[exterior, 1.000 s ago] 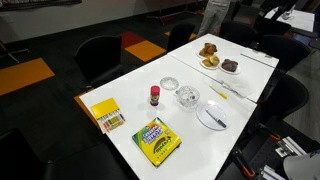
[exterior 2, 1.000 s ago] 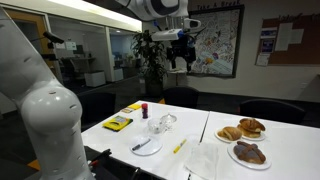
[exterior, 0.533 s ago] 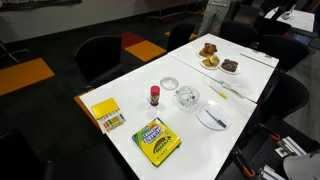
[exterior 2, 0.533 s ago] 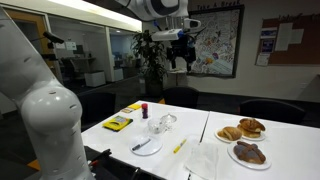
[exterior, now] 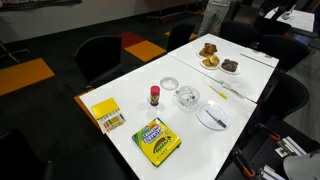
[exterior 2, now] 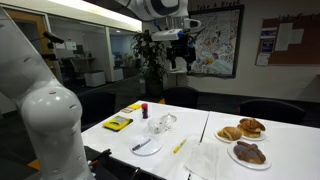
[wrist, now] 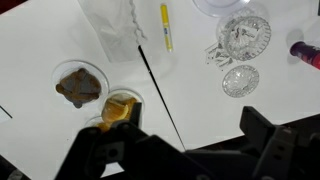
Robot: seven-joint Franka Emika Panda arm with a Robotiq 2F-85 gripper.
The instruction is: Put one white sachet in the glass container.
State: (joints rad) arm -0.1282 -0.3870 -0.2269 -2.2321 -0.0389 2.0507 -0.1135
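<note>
The white surface (exterior: 130, 108) carries a yellow box (exterior: 105, 114) and a green-and-yellow crayon box (exterior: 157, 141) at one end. Near the middle stand a small red bottle (exterior: 155, 95), a glass container (exterior: 187, 97) and a round glass lid (exterior: 170, 84) close by. A white plate (exterior: 211, 118) and a yellow pen (exterior: 222, 93) lie nearer one long edge. Small plates of pastries (exterior: 209, 62) sit at the far end.

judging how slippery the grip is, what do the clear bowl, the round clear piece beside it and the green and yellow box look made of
Clear bowl: likely cut glass, glossy; the table shows through and its facets glint. Round clear piece: seemingly the same patterned glass, though clear plastic is possible. Green and yellow box: probably printed cardboard, slightly glossy, with flat faces and sharp edges.
</note>
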